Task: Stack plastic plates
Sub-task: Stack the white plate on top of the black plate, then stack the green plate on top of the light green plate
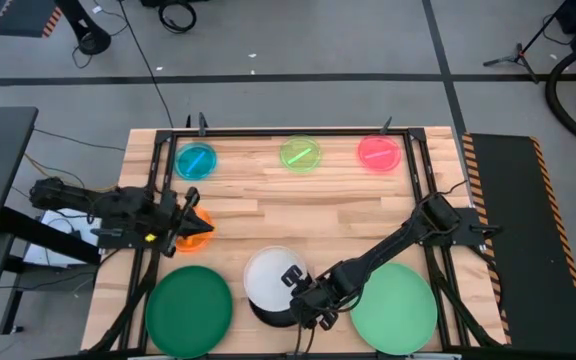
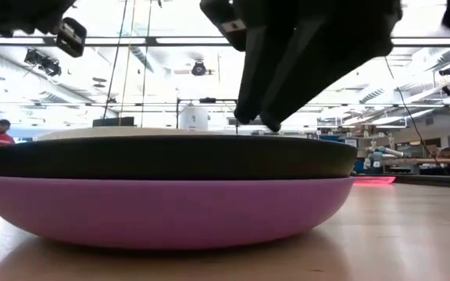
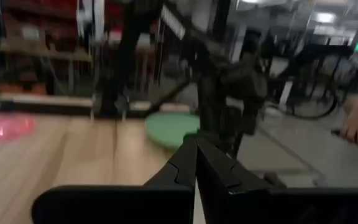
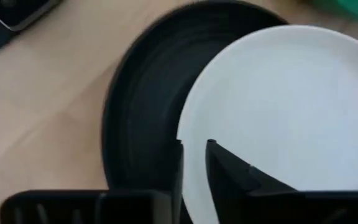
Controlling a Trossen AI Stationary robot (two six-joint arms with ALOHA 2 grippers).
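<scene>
Hiding most of the black plate (image 1: 268, 312), the white plate (image 1: 268, 275) lies at bottom centre; right gripper (image 1: 308, 312) slightly parted over its rim, left gripper (image 1: 190, 228) closed and empty above the orange plate (image 1: 200, 231).

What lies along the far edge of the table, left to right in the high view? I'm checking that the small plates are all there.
Small blue plate → small green plate → small pink plate, each lying apart from the others on the wooden table.
</scene>
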